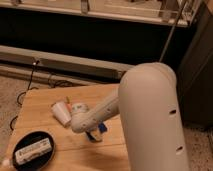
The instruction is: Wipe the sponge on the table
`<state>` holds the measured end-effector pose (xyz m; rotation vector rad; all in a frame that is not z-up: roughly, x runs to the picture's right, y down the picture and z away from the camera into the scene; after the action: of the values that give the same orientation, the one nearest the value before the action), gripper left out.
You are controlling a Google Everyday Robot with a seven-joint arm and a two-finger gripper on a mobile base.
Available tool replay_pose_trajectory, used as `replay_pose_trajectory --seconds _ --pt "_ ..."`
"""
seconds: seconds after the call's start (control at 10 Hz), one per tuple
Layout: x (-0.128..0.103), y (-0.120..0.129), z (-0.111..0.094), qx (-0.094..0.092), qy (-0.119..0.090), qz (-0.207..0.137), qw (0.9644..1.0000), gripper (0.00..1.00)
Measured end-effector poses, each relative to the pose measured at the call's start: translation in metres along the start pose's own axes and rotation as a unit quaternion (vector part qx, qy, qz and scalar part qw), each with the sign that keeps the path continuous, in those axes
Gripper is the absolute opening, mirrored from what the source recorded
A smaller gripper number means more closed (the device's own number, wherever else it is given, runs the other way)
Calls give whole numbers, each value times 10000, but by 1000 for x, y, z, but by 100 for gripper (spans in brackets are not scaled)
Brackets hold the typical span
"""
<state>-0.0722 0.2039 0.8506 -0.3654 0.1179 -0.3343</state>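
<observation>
1. Currently, in the camera view, the gripper (93, 134) is down at the desk (40, 107), right at the sponge (101, 128), near the white cup (61, 112); whether it is clamped cannot be told.
2. The sponge likely handles light, soft and compressible: hold across its narrow sides.

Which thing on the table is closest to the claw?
The flat dark-blue sponge, right at the claw on the light wooden table; the white cup and round black pan sit farther off.

Blue sponge (101, 128) at jaws; plank-striped table (44, 102)
</observation>
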Motion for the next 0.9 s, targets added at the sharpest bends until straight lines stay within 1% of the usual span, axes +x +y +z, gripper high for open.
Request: replay_pose_trajectory --seconds 0.2,0.4,0.6,0.7,0.9 --pt "-4 -10 -5 145 83 -15 9999 51" --pt "-5 -17 -9 228 105 14 9997 51" --pt "-12 -26 -11 319 130 -50 9994 51" --pt "-18 -35 -11 392 176 -115 9990 51" --pt "-18 -57 -10 540 373 -216 9976 51"
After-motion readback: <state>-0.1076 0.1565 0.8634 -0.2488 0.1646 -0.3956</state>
